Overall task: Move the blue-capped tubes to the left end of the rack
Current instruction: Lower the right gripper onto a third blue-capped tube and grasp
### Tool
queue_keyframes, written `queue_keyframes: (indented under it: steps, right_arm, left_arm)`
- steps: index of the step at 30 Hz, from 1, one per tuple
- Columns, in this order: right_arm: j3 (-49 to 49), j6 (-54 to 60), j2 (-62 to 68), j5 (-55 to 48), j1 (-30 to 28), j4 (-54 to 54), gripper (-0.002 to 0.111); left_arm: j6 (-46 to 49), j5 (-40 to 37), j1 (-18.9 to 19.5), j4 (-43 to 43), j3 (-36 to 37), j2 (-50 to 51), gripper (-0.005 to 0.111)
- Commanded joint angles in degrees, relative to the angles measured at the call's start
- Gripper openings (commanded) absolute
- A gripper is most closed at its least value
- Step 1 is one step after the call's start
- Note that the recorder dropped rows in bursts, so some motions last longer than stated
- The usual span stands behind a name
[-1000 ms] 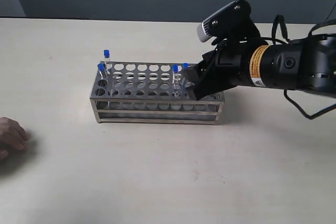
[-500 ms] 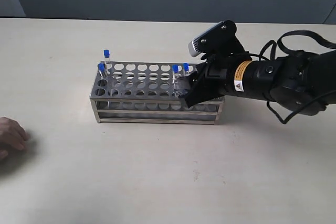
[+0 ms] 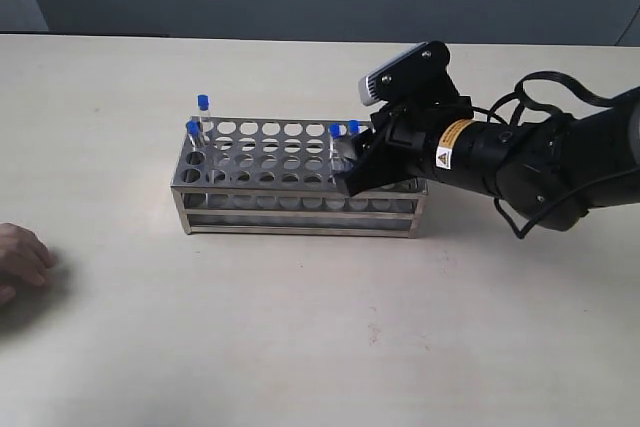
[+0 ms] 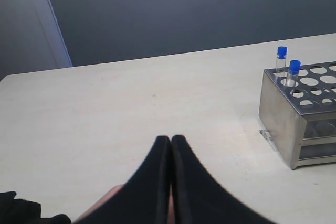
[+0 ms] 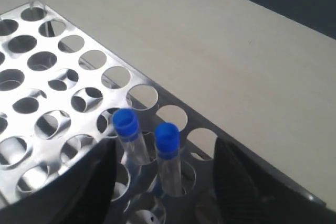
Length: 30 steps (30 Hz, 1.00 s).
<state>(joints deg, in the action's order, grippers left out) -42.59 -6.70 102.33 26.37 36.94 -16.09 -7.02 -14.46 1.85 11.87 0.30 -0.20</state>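
Work is half done: two blue-capped tubes (image 3: 192, 130) stand at the rack (image 3: 300, 209) end by the table's (image 3: 300, 327) left edge. Two more tubes (image 5: 167, 140) wait between the right gripper's (image 5: 168, 182) spread fingers (image 5: 247, 182); the left gripper (image 4: 170, 148) is closed, empty.

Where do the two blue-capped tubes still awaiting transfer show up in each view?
Exterior view: the waiting tubes stand right of the rack's middle, at the right end effector.
Left wrist view: not in it; only the rack's left end shows.
Right wrist view: waiting tubes between the end effector's fingers.
Shared landmark: the rack.
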Motion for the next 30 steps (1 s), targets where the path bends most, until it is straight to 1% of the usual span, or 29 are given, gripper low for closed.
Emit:
queue_keyframes:
  steps: [1, 6, 10, 16, 21, 30]
  right_arm:
    - [-0.1, 3.3, 1.8, 2.4, -0.3, 4.3, 0.054]
    - [-0.1, 8.1, 2.3, 4.5, -0.3, 9.3, 0.054]
    - [-0.1, 8.7, 2.3, 6.6, -0.3, 9.3, 0.054]
    - [-0.1, 9.4, 2.3, 6.8, -0.3, 9.5, 0.054]
    - [-0.1, 12.2, 2.3, 8.8, -0.3, 12.5, 0.054]
    - [-0.1, 12.2, 2.3, 9.6, -0.3, 12.6, 0.054]
  left_arm:
    - [0.0, 0.4, -0.2, -0.3, -0.3, 0.2, 0.001]
    - [0.0, 0.4, -0.2, -0.3, -0.3, 0.2, 0.001]
    - [0.0, 0.4, -0.2, -0.3, -0.3, 0.2, 0.001]
    - [0.0, 0.4, -0.2, -0.3, -0.3, 0.2, 0.001]
    - [0.0, 0.4, -0.2, -0.3, -0.3, 0.2, 0.001]
    - [0.0, 0.4, -0.2, -0.3, -0.3, 0.2, 0.001]
